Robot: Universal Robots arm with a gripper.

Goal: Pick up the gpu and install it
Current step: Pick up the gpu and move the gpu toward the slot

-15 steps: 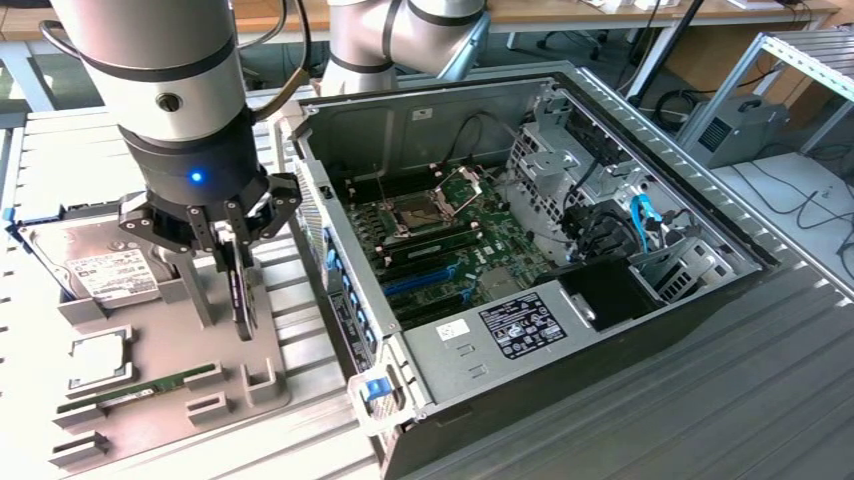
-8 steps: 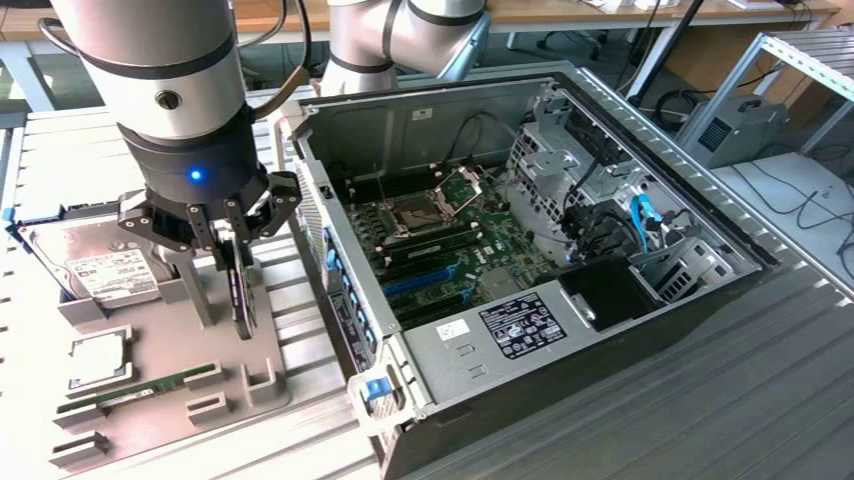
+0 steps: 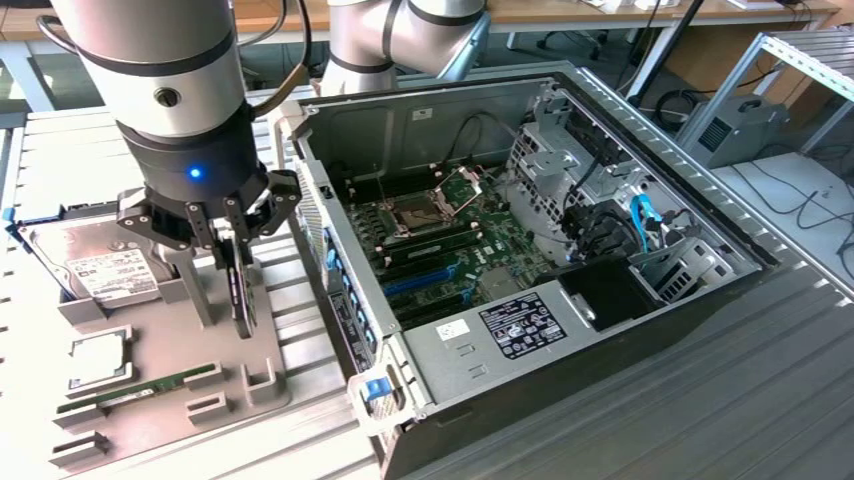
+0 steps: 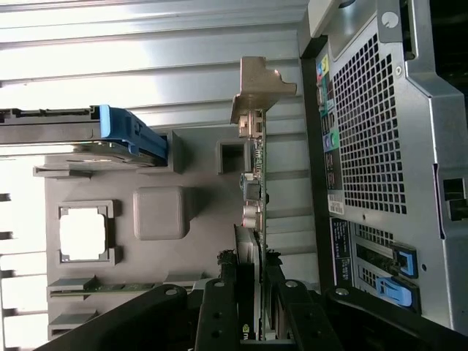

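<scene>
I have the hand (image 3: 230,250) over the grey holder tray (image 3: 160,330), which sits on the slatted surface (image 3: 747,400) just beside the open computer case (image 3: 534,250), on its rear-panel side. The fingers (image 4: 219,314) are clamped on the gpu (image 3: 243,295), one on each flat face. The card stands on edge, upright, roughly parallel to the case's rear wall and close to it. Its silver bracket (image 4: 259,88) is at the end away from the hand (clearest from the wrist). I cannot tell whether its lower edge touches the tray. Farther from the case, the hard drive (image 3: 94,265) and the green memory stick (image 3: 147,385) rest in the tray.
</scene>
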